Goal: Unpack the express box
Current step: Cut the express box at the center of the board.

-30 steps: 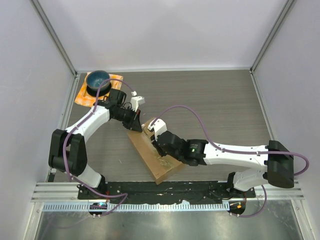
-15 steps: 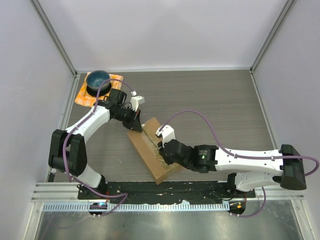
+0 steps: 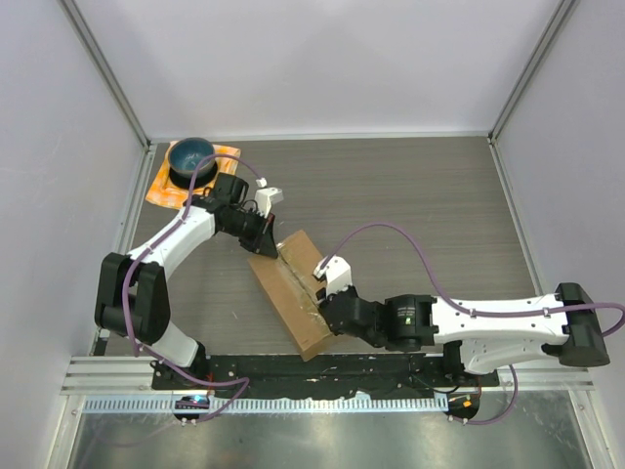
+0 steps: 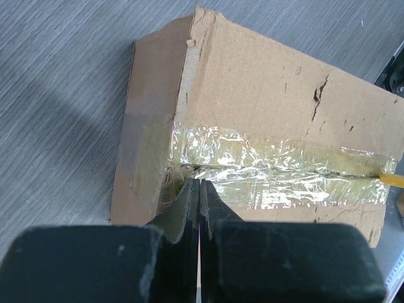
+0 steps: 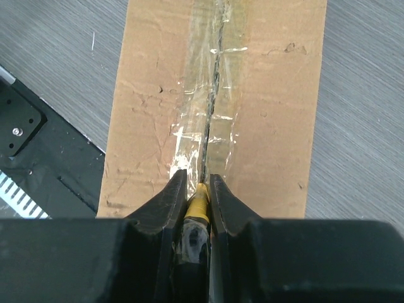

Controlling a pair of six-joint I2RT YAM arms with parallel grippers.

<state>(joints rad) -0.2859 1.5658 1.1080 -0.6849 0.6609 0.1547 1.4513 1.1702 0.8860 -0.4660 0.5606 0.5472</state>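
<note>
The express box point(image 3: 283, 288), a brown carton with shiny tape point(image 4: 271, 167) along its top seam, lies slantwise on the table near the front. My left gripper point(image 3: 266, 244) is shut with nothing between its jaws, and its tips point(image 4: 200, 183) rest at the taped far end of the box point(image 4: 265, 88). My right gripper point(image 3: 317, 313) is over the near part of the box point(image 5: 271, 95), shut on a yellow-tipped tool point(image 5: 199, 202). The tool's point sits on the seam, which shows a dark slit point(image 5: 211, 95) ahead of it. The yellow tip point(image 4: 392, 180) also shows at the right edge of the left wrist view.
A blue bowl point(image 3: 191, 156) stands on an orange cloth point(image 3: 161, 191) at the back left corner. The black base rail point(image 3: 293, 369) runs just past the box's near end, with its plate point(image 5: 25, 132) beside the box. Grey walls enclose the table.
My right gripper has slid with the tool along the seam from the box's middle toward its near end. The left gripper and the box have stayed put.
</note>
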